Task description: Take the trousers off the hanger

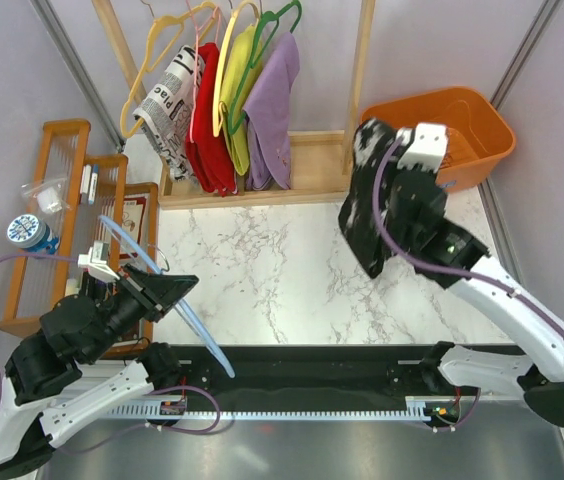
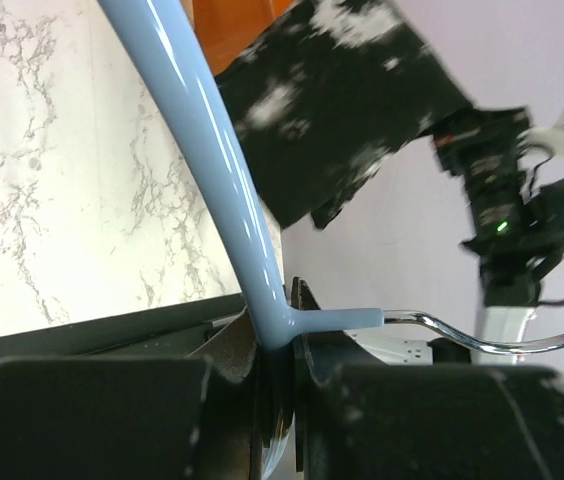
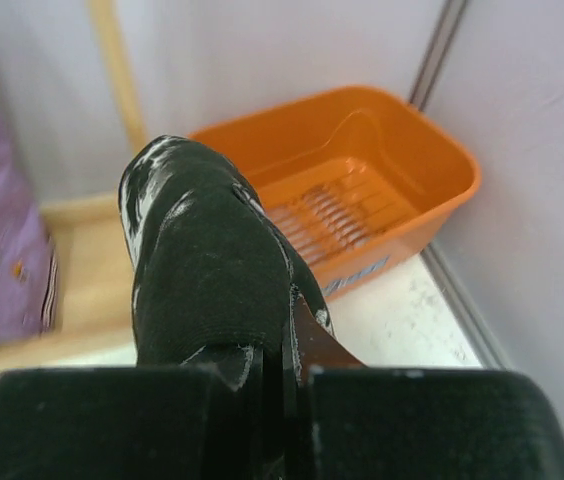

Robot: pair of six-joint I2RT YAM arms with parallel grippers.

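Observation:
My right gripper [image 1: 387, 170] is shut on the trousers [image 1: 367, 205], black fabric with white blotches, and holds them hanging in the air above the right part of the marble table, close to the orange basket. In the right wrist view the black fabric [image 3: 207, 270] bulges out between the closed jaws. My left gripper [image 1: 167, 290] is shut on the light-blue hanger [image 1: 197, 325], which is bare and held above the table's left side. In the left wrist view the hanger [image 2: 217, 170] runs up from the jaws, its metal hook [image 2: 482, 335] pointing right, with the trousers [image 2: 342, 100] apart from it.
An orange basket [image 1: 482, 125] stands at the back right. A wooden rack [image 1: 312, 170] at the back carries yellow, pink and green hangers with newspaper-print, red, yellow and purple garments. Wooden trays with small items [image 1: 57, 200] stand at the left.

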